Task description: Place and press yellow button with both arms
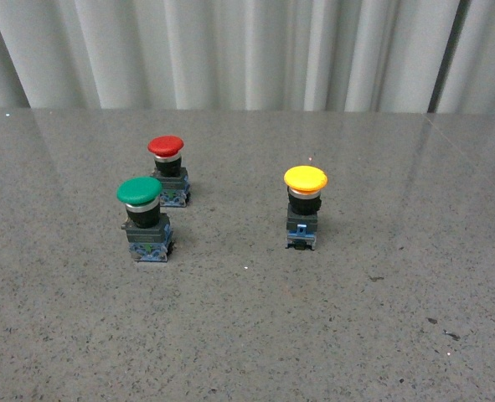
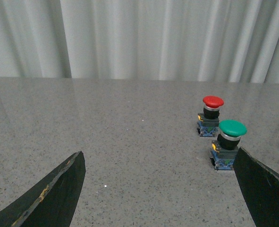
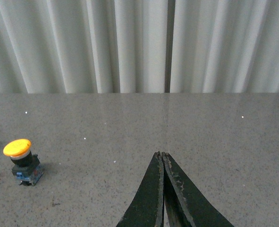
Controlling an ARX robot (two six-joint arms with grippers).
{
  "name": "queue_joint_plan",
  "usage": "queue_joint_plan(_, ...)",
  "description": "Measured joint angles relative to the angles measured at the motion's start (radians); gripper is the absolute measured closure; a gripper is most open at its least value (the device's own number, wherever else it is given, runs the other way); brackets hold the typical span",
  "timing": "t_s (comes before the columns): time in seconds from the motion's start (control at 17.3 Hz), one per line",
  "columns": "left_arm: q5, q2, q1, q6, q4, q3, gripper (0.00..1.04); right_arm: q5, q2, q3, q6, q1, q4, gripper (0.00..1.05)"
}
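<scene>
One mushroom-capped yellow button [image 1: 305, 194] upright.

grey speckled table [image 1: 247, 335]: yellow button [image 1: 305, 205], green button [image 1: 144, 218], red button [image 1: 168, 170] are stood upright on it.

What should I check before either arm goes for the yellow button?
1. Yellow button upright on the table, cap up: ok.
2. Space around it: ok; the green button and red button stand well apart on its other side.
3. Left gripper open, nothing between its fingers: ok.
4. Right gripper shut, empty: ok for pressing, not ok for grasping.
5. Yellow button seen by the right wrist camera: ok. By the left wrist camera: not ok.
6. Arms in the front view: cannot tell their positions; neither shows.
</scene>
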Motion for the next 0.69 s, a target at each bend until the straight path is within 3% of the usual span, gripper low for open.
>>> queue_joint_plan(0.12, 0.0, 0.0, 0.0, 0.0, 0.0, 0.0, 0.07, -0.073, -0.048, -0.04, 0.0, -0.059, -0.024, 1.03)
queue_joint_plan(0.17, 0.0, 0.0, 0.0, 0.0, 0.0, 0.0, 0.07, -0.137, -0.074, -0.052, -0.001, -0.139, -0.028, 1.03)
queue_joint_plan(0.23, -0.001, 0.0, 0.0, 0.0, 0.0, 0.0, 0.07, -0.135, -0.094, -0.063, -0.001, -0.154, -0.032, 1.03)
queue_joint_plan(0.64, 0.0, 0.0, 0.0, 0.0, 0.0, 0.0, 0.07, -0.149, -0.198, -0.114, -0.001, -0.147, -0.091, 1.03)
queue_joint_plan(0.69, 0.0, 0.0, 0.0, 0.0, 0.0, 0.0, 0.07, -0.149, -0.258, -0.126, -0.001, -0.147, -0.162, 1.03)
